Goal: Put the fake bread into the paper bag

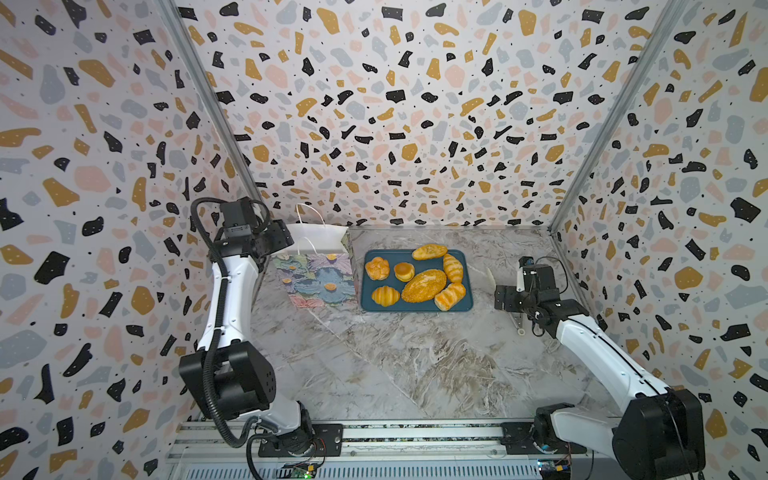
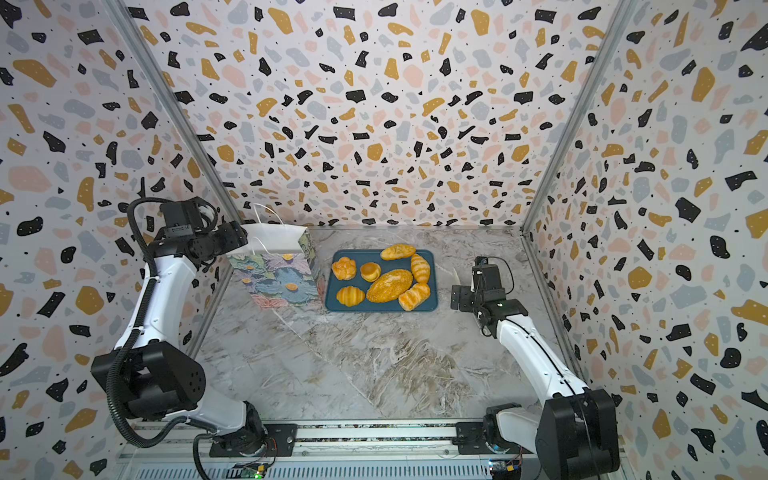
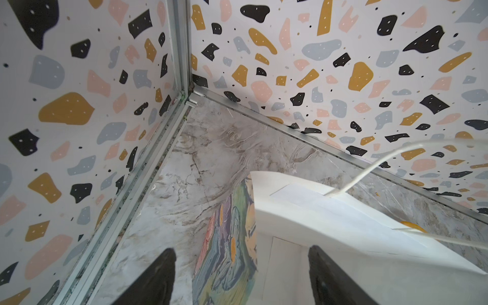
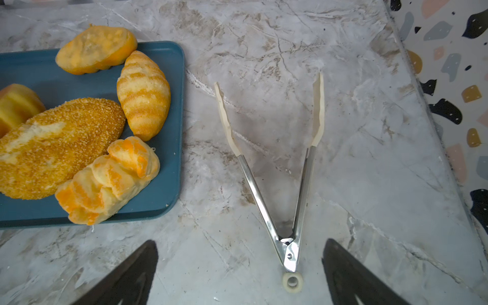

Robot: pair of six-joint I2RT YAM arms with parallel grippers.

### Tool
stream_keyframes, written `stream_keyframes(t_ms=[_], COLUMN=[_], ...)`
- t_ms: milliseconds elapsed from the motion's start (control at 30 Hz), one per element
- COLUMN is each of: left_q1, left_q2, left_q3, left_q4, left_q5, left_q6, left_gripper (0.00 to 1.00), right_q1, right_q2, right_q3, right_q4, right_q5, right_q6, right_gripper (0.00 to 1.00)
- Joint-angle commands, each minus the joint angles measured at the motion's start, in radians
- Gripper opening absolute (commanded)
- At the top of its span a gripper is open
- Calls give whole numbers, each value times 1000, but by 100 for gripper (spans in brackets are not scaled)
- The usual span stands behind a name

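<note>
Several pieces of fake bread lie on a dark blue tray (image 1: 415, 308): a seeded oval loaf (image 1: 424, 285), a croissant (image 1: 385, 295), a round bun (image 1: 404, 272), a knotted roll (image 1: 377, 268) and ridged long rolls (image 1: 453, 267). The floral paper bag (image 1: 320, 282) stands upright and open just left of the tray in both top views. My left gripper (image 1: 289, 239) is at the bag's left rim. In the left wrist view it (image 3: 241, 253) is open, astride the bag's side wall (image 3: 227, 237), one finger outside and one over the white inside. My right gripper (image 4: 241, 243) is open and empty right of the tray.
Metal tongs (image 4: 253, 182) with cream tips lie spread on the marble table, hinge end between my right fingers (image 4: 343, 264) and below them. The bag's cord handle (image 3: 369, 169) arches over its mouth. Patterned walls (image 1: 124, 208) close in the left, back and right sides.
</note>
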Motion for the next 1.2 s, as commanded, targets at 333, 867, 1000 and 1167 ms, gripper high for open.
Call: stream_keyframes(t_ms=[333, 867, 1000, 1167], left_q1=[5, 5, 5, 5], left_q2=[6, 32, 7, -1], left_q3=[-25, -59, -86, -92], left_q4=[86, 132, 162, 174], left_q5=[55, 41, 36, 47], left_q6=[6, 40, 39, 32], left_gripper=[57, 22, 9, 4], right_q1=[2, -1, -6, -17], right_q2=[-23, -16, -16, -28], right_q3=[-5, -5, -1, -15], right_q4=[-35, -52, -60, -52], right_q5=[-13, 18, 24, 42], right_q6=[41, 44, 46, 57], right_gripper=[100, 100, 99, 99])
